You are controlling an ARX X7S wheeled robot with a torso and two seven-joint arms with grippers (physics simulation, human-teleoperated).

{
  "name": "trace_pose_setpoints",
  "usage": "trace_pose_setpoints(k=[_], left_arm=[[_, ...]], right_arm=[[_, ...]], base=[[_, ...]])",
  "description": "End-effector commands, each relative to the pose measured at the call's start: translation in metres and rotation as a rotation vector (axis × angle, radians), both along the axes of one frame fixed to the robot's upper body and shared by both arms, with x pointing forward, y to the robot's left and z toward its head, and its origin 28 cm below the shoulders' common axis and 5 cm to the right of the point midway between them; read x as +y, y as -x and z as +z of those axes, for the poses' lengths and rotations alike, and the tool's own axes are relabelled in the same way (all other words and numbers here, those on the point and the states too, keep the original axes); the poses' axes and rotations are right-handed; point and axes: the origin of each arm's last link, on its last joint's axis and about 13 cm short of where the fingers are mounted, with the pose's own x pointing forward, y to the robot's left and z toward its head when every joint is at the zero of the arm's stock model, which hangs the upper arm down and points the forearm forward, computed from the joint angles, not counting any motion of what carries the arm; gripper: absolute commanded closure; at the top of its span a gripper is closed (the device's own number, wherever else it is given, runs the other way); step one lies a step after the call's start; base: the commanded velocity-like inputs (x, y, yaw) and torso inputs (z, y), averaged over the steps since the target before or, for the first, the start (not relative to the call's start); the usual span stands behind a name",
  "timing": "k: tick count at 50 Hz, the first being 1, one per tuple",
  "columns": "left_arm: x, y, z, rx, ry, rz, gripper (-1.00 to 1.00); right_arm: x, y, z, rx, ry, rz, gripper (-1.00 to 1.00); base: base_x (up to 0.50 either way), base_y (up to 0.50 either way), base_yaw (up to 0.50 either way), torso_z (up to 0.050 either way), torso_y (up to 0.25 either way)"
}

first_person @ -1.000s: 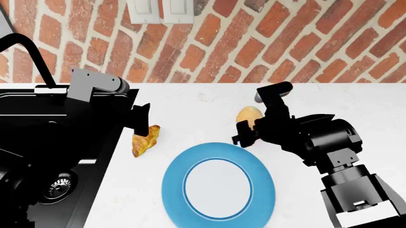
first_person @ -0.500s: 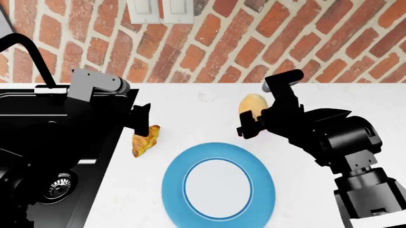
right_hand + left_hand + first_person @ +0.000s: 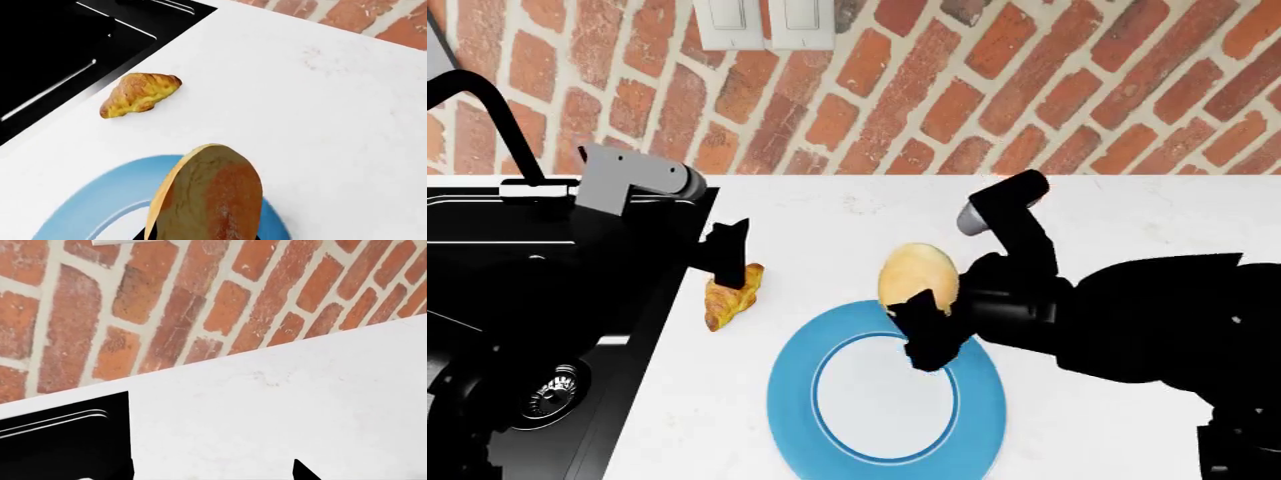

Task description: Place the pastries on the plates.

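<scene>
The right gripper (image 3: 924, 325) grips the bun (image 3: 918, 276), held over the blue plate (image 3: 795, 385) at its 12 o'clock rim; the step in hand is carrying it to the plate; next it likely needs lowering toward the white centre, then release. The croissant (image 3: 733, 296) lies on the counter (image 3: 827, 220) at the plate's 10 o'clock, the left gripper (image 3: 731, 262) just above it; whether its fingers are parted or closed I cannot tell.

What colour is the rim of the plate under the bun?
Sky blue, around a white centre; the plate shows best in the head view.
</scene>
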Motion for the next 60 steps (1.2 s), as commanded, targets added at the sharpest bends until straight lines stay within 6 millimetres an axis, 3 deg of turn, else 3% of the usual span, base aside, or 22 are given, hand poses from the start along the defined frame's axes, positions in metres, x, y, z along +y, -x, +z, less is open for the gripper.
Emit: trace_pose_setpoints(k=[1, 22, 30, 31, 47, 60], left_arm=[[-0.001, 0.000, -0.001, 0.000, 0.002, 0.000, -1.00], [-0.001, 0.000, -0.004, 0.001, 0.006, -0.004, -1.00], [-0.002, -0.001, -0.004, 0.002, 0.008, -0.007, -1.00], [-0.002, -0.001, -0.004, 0.001, 0.008, -0.007, -1.00], [-0.001, -0.001, -0.001, -0.014, 0.007, -0.004, -1.00], [0.000, -0.001, 0.001, -0.017, 0.008, -0.002, -1.00]], right_arm=[[0.008, 0.023, -0.011, 0.057, 0.029, 0.112, 1.00], [0.018, 0.026, -0.030, 0.132, -0.024, 0.150, 1.00], [0.017, 0.026, -0.028, 0.137, -0.027, 0.146, 1.00], [0.017, 0.026, -0.028, 0.134, -0.022, 0.142, -1.00], [0.015, 0.028, -0.028, 0.130, -0.017, 0.133, -1.00], [0.001, 0.011, -0.013, 0.041, 0.002, 0.030, -1.00]], base=[[0.00, 0.00, 0.00, 0.000, 0.000], [0.00, 0.00, 0.00, 0.000, 0.000], [0.00, 0.00, 0.00, 0.000, 0.000], [0.00, 0.00, 0.00, 0.000, 0.000], [0.00, 0.00, 0.00, 0.000, 0.000], [0.00, 0.00, 0.00, 0.000, 0.000]])
